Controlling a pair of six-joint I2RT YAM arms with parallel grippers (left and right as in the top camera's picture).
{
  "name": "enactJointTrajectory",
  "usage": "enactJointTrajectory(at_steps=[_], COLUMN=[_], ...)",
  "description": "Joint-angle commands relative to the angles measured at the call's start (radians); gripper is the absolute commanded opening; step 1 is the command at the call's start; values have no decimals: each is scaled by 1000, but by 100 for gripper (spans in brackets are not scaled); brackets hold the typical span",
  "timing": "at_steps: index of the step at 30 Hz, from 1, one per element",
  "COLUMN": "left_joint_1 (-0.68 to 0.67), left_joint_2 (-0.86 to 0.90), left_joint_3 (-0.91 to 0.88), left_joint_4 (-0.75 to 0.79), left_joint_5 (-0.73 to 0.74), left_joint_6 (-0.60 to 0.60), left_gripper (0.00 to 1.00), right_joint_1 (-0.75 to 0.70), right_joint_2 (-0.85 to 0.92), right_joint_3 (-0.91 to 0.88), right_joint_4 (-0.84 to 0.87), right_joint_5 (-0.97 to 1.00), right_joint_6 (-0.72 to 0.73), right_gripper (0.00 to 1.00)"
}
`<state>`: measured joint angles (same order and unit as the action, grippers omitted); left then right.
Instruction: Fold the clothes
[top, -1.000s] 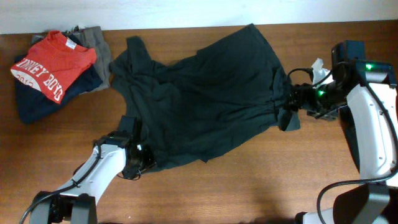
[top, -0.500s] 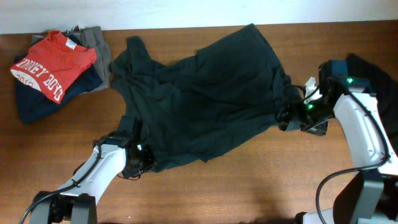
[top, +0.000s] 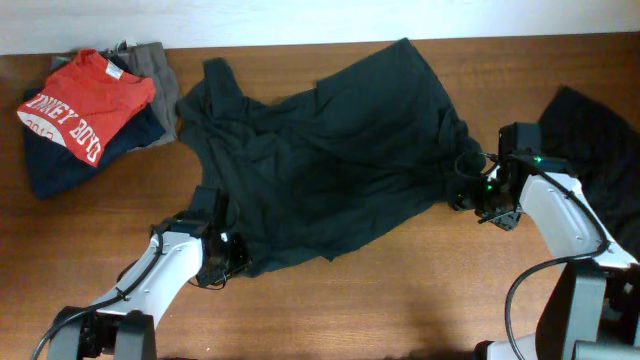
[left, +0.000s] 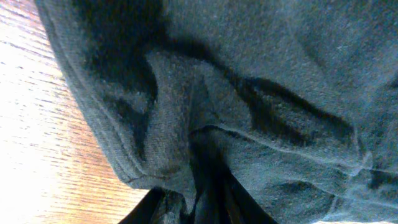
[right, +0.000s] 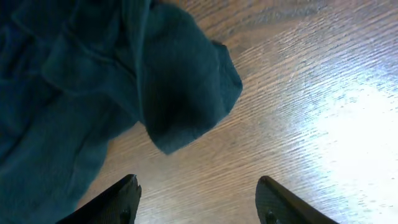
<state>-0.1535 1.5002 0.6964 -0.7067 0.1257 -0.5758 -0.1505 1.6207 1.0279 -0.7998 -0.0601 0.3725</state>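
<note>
Black T-shirt (top: 330, 150) cloth sat between the left tool's part-open fingers; a hard tug could bunch it. The right tool (right: 198, 198) gaped empty, liable to miss the sleeve (right: 186, 93).

Brown wooden table (top: 400, 300), black T-shirt (top: 330, 150) spread rumpled across centre, folded pile (top: 50, 170) at upper left, red shirt (top: 85, 100) topmost, dark garment (top: 600, 140) at right edge
</note>
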Motion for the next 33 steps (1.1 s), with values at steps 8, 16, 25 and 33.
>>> enactJointTrajectory(at_steps=[8,16,25,33], left_joint_1=[4,4,4,4], left_joint_2=[10,10,8,-65], left_joint_3=[-7,-7,22,231], left_joint_4=[-4,-4,-58,-279], left_joint_5=[-4,-7,-10,-35], left_joint_6=[10,10,9,25], left_gripper=[27,27,1,1], right_joint_1=[8,7,5,-15], right_joint_2=[109,151,149,101], right_joint_3=[-11,-11,0,232], right_joint_4=[87,131,130,-97], right_joint_5=[13,13,13,58], right_joint_6=[61,63,63,62], right_gripper=[61,39,4,4])
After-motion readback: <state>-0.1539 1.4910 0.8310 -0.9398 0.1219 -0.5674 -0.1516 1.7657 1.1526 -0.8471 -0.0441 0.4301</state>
